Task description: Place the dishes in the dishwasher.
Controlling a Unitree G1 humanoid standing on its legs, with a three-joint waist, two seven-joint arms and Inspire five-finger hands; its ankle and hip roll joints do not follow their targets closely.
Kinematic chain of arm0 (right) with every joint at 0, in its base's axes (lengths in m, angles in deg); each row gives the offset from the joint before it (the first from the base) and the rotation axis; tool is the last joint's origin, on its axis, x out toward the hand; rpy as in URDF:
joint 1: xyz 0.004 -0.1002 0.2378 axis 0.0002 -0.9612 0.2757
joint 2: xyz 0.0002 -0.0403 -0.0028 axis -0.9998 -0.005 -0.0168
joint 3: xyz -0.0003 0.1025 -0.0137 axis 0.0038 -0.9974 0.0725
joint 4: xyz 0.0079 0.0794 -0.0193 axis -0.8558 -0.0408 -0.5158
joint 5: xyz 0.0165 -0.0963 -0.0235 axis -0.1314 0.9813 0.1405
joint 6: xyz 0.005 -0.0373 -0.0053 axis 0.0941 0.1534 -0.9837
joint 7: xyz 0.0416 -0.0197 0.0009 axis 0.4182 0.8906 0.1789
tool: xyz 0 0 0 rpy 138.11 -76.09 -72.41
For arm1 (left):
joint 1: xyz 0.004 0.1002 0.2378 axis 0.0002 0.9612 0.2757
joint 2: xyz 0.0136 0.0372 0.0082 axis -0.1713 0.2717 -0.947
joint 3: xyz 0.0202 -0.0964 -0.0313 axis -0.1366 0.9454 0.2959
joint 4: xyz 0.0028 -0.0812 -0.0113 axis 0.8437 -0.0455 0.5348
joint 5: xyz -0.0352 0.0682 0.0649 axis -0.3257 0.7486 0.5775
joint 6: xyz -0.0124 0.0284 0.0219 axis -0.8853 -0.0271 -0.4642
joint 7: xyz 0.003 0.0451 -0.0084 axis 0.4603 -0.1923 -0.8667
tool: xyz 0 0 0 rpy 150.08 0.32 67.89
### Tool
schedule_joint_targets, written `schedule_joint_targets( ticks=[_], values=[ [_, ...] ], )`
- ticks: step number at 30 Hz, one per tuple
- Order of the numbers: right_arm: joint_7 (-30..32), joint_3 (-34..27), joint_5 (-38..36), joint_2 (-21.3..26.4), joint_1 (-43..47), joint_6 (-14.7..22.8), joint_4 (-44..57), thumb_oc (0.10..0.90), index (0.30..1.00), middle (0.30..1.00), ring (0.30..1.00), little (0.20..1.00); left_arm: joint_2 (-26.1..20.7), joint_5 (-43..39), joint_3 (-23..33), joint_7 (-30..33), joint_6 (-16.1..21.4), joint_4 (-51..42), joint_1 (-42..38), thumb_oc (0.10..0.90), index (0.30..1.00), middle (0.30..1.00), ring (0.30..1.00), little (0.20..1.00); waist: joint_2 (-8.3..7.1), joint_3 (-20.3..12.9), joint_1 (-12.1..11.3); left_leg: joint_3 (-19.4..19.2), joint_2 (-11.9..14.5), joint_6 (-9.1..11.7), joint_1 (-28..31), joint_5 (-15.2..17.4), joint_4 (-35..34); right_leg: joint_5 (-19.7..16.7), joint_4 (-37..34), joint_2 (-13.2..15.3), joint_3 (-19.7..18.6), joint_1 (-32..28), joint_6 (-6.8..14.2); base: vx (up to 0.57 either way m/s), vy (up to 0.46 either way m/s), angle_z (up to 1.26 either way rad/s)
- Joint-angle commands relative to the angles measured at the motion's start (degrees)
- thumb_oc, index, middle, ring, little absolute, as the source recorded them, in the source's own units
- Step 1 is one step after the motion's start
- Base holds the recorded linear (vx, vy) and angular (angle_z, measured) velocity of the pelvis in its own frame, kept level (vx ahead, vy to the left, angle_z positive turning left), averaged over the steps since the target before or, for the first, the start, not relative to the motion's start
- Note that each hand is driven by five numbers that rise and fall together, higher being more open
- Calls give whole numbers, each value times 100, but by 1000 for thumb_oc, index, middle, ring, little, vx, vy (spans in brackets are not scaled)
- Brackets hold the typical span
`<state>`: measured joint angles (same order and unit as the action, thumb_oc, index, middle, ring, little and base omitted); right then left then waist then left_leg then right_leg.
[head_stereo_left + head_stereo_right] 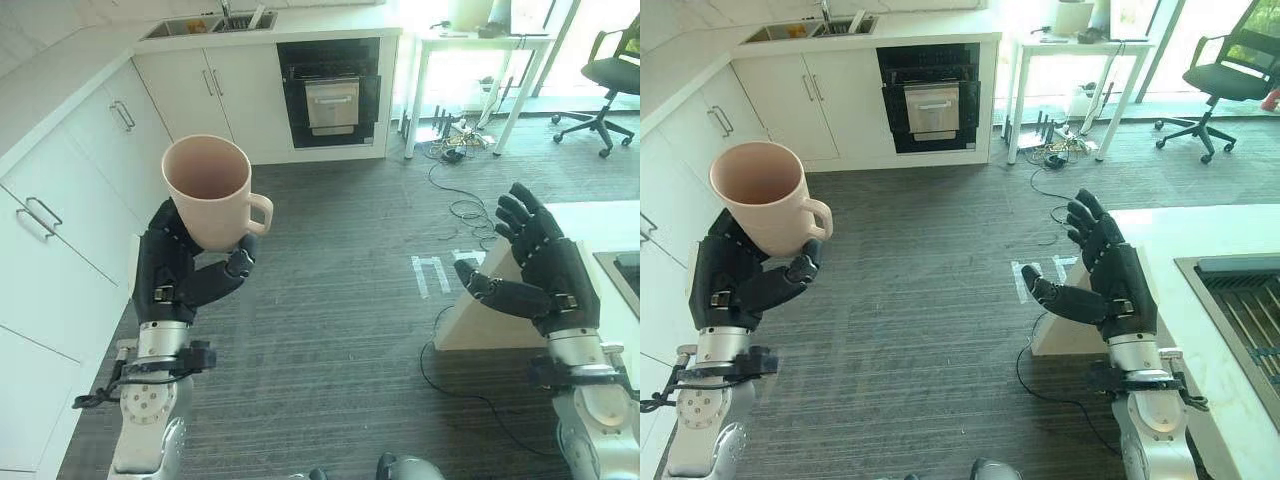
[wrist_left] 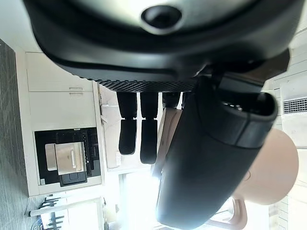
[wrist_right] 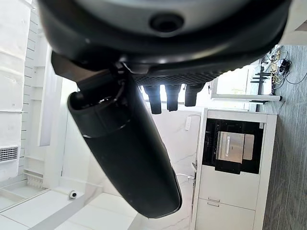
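A pale pink mug (image 1: 212,190) with a side handle stands upright in my left hand (image 1: 178,270), whose fingers and thumb curl round its lower body; the mug is empty inside. In the left wrist view the mug (image 2: 273,172) shows past the thumb. My right hand (image 1: 540,268) is raised over the floor beside the white counter, open, with fingers spread and nothing in it. A dishwasher (image 1: 328,95) with a dark front and open door sits in the far cabinets.
White cabinets (image 1: 70,230) run along the left. A sink (image 1: 205,24) sits in the far worktop. At right is a white counter (image 1: 1200,260) with a dark rack (image 1: 1250,310) set in it. A white table (image 1: 480,60), an office chair (image 1: 610,80) and floor cables (image 1: 460,180) lie beyond.
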<state>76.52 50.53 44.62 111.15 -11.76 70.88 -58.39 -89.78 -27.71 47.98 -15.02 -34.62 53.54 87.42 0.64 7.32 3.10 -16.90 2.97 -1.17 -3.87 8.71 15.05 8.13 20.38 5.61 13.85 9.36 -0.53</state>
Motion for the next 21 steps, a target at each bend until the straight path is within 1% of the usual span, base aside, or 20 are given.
schedule_joint_targets(
  ticks=[1,2,3,4,5,6,7,8,9,10,11,12,13,14,15,16,17,20,21],
  values=[
    [-14,-26,-145,174,476,663,348,800,900,900,900,900,-274,31,294,56,785,-395,-481,400,300,300,300,300,-110,-361,80,580,251,330,150,598,214,473,-319,-198,-361,-558,496,102,-198,-6],
    [-64,-19,-197,204,492,610,342,800,900,900,900,900,-272,-7,311,69,779,-389,-458,400,300,300,300,300,-123,-349,68,557,250,364,218,517,214,489,-319,-238,-384,-576,456,85,-150,-8],
    [-64,-19,-197,204,492,610,342,800,900,900,900,900,-272,-7,311,69,779,-389,-458,400,300,300,300,300,-123,-349,68,557,250,364,218,517,214,489,-319,-238,-384,-576,456,190,-300,-8],
    [-220,-26,-229,298,473,550,350,800,900,900,900,900,-214,-37,343,100,796,-473,-351,400,300,300,300,300,-379,-147,-92,418,177,629,335,-784,321,511,-319,-165,-526,-714,244,160,-278,-13],
    [-237,-40,-236,312,457,549,348,800,900,900,900,900,-199,-38,356,79,786,-487,-335,400,300,300,300,300,-457,-57,-137,484,136,618,154,-856,744,498,-319,-130,-563,-753,198,190,-301,-13],
    [-249,-38,-214,301,440,566,329,800,900,900,900,900,-161,-25,361,43,761,-505,-316,400,300,300,300,300,-471,19,-164,532,137,589,-62,-853,985,494,-319,-152,-588,-794,170,117,-57,-32],
    [-200,-14,-115,273,470,530,304,800,900,900,900,900,-112,-12,371,-42,687,-499,-317,400,300,300,300,300,-454,74,-184,475,138,546,-207,-773,778,512,-319,-189,-617,-830,206,175,34,-28],
    [-161,-6,-107,282,505,468,313,800,900,900,900,900,-107,-15,390,-88,649,-504,-291,400,300,300,300,300,-417,85,-208,426,150,521,-208,-754,321,546,-319,-208,-623,-852,246,221,138,-20],
    [-141,15,-90,271,540,429,309,800,900,900,900,900,-110,-5,403,-104,626,-519,-233,400,300,300,300,300,-286,106,-227,447,307,507,-451,-500,214,604,-319,-302,-603,-899,297,244,217,4],
    [-156,39,-58,249,560,424,296,800,900,900,900,900,-120,10,407,-89,633,-509,-170,400,300,300,300,300,-164,105,-247,566,457,540,-757,-272,214,667,-319,-375,-585,-952,343,280,259,10],
    [-208,42,-35,239,536,446,298,800,900,900,900,900,-148,2,417,-51,655,-487,-117,400,300,300,300,300,-81,79,-247,651,544,588,-918,-326,214,725,-319,-411,-571,-1009,368,351,286,-9],
    [-294,-24,-84,278,413,520,337,800,900,900,900,900,-185,-81,466,-49,736,-475,-7,400,300,300,300,300,-32,54,-268,817,583,618,-1075,-453,214,825,-319,-446,-604,-1138,373,494,396,-16],
    [-374,-87,-214,362,303,635,310,800,900,900,900,900,-174,-60,474,-25,898,-411,91,400,300,300,300,300,-22,-3,-269,847,580,595,-1111,-344,214,937,-319,-419,-604,-1276,401,563,467,-39],
    [-407,-157,-402,412,240,617,367,800,900,900,900,900,-214,6,463,5,845,-443,44,400,300,300,300,300,-47,-80,-275,791,503,532,-1065,-244,214,962,-319,-315,-563,-1367,502,558,487,-30],
    [-443,-187,-476,403,228,547,457,800,900,900,900,900,-254,103,446,51,796,-469,-43,400,300,300,300,300,-69,-142,-290,814,399,460,-1004,-157,214,948,-319,-205,-528,-1420,600,469,421,-37],
    [-440,-175,-406,381,253,530,505,800,900,900,900,900,-302,208,436,78,780,-457,-158,400,300,300,300,300,-81,-186,-293,827,322,393,-939,-94,214,861,-319,-110,-473,-1463,682,438,385,-26],
    [-338,-126,-336,355,306,524,507,800,900,900,900,900,-356,202,419,41,721,-407,-296,400,300,300,300,300,-105,-222,-304,897,207,296,-857,-23,214,563,-319,-10,-393,-1522,803,297,261,-21],
    [-333,-124,-332,353,313,524,505,800,900,900,900,900,-360,200,421,40,720,-403,-304,400,300,300,300,300,-109,-209,-293,907,196,289,-850,-22,214,562,-319,-3,-382,-1534,811,156,115,12],
    [-158,-19,-246,153,421,488,496,800,900,900,900,900,-376,251,342,-97,608,-340,-478,400,300,300,300,300,-137,-251,-301,1124,-83,92,-647,113,214,-284,-209,22,-325,-1742,1090,486,379,6]
  ],
)
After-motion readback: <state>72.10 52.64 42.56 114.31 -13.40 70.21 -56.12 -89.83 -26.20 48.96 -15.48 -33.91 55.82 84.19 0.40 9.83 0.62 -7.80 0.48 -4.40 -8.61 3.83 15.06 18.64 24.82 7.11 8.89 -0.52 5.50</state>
